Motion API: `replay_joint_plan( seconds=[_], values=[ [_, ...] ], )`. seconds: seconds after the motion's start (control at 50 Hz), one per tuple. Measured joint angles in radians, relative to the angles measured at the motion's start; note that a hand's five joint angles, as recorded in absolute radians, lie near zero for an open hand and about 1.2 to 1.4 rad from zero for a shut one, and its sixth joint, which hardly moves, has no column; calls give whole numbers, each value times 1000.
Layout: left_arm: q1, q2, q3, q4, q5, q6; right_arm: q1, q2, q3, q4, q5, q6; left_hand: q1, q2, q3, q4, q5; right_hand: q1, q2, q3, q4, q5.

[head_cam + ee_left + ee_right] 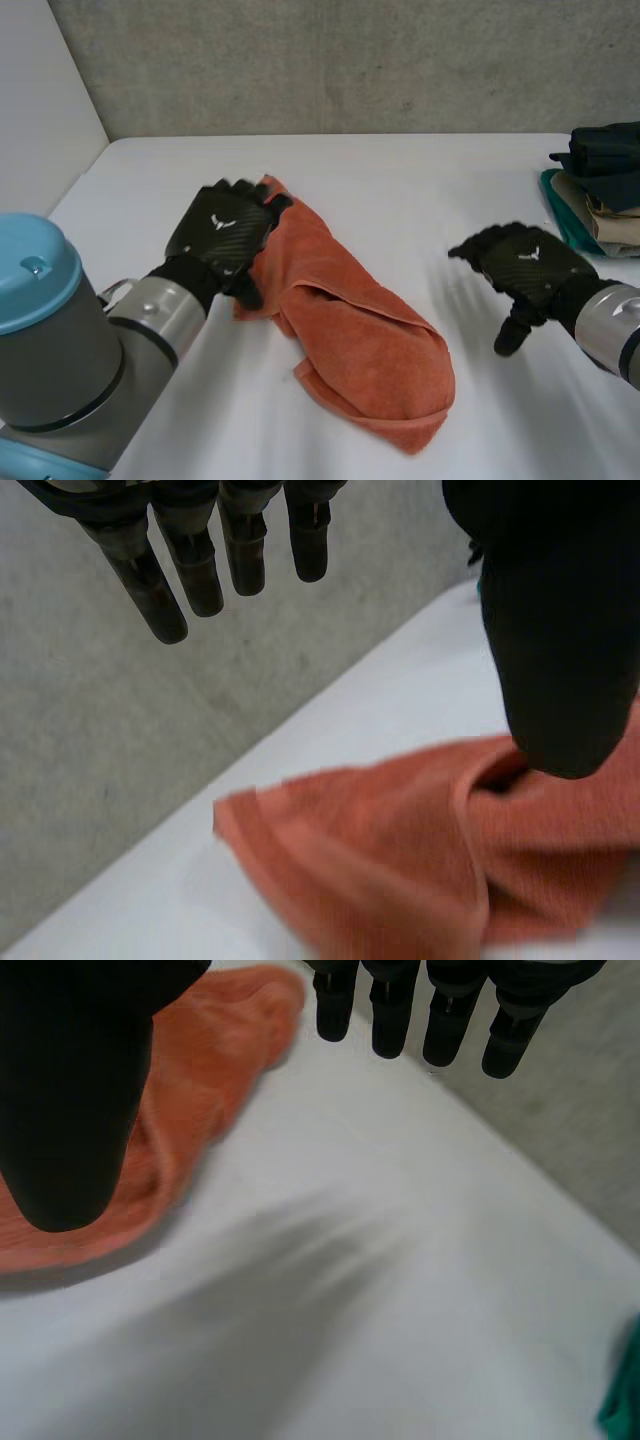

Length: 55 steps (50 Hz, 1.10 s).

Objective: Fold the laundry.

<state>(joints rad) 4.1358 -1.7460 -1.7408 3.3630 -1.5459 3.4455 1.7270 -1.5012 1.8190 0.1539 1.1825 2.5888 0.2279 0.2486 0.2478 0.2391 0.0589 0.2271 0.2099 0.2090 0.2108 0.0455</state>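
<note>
An orange towel lies crumpled in a long diagonal heap on the white table. My left hand hovers over its far left end with fingers straight and apart from the thumb, holding nothing. In the left wrist view the towel lies below the straight fingers, and the thumb hangs above a fold. My right hand is open above bare table to the right of the towel. The right wrist view has the towel beside the thumb, left of the straight fingers.
A stack of folded clothes, dark on top with beige and teal below, sits at the table's far right edge. A grey wall stands behind the table. A teal cloth corner shows in the right wrist view.
</note>
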Motion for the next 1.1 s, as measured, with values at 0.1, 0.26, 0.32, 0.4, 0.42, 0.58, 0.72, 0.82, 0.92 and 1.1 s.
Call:
replay_joint_plan(
  seconds=[0.1, 0.26, 0.32, 0.4, 0.42, 0.58, 0.72, 0.82, 0.92, 1.1],
  values=[
    [61, -49, -23, 2, 36, 4, 26, 20, -5, 42, 9, 66, 3, 0, 0, 0, 0, 0, 0, 0, 0, 0],
    [148, -220, 29, 8, 174, -7, 91, 147, -22, -60, 39, 319, 3, 0, 0, 0, 0, 0, 2, 3, 2, 1],
    [151, -277, 73, 12, 205, -19, 108, 202, -43, -90, 60, 366, 3, 0, 0, 0, 0, 4, 4, 14, 13, 12],
    [142, -359, 156, 15, 225, -40, 151, 287, -88, -109, 108, 392, 18, 7, 4, 9, 17, 4, 50, 54, 49, 48],
    [138, -373, 174, 15, 226, -44, 159, 301, -97, -110, 118, 392, 58, 32, 31, 40, 52, 4, 54, 58, 54, 52],
    [107, -499, 310, 7, 219, -47, 205, 378, -140, -120, 175, 391, 245, 212, 213, 224, 232, 27, 72, 79, 75, 80],
    [97, -583, 386, 4, 211, -37, 209, 410, -169, -134, 179, 402, 809, 792, 775, 788, 780, 667, 692, 682, 678, 654],
    [93, -608, 461, 14, 214, -35, 218, 413, -218, -162, 181, 395, 871, 944, 940, 956, 899, 877, 960, 972, 976, 922],
    [87, -605, 573, 74, 211, -36, 229, 397, -302, -209, 204, 349, 871, 944, 940, 956, 899, 877, 960, 976, 982, 922],
    [103, -482, 771, 414, 143, -41, 241, 357, -575, -379, 335, 61, 871, 946, 941, 957, 899, 877, 960, 977, 982, 922]
  ],
)
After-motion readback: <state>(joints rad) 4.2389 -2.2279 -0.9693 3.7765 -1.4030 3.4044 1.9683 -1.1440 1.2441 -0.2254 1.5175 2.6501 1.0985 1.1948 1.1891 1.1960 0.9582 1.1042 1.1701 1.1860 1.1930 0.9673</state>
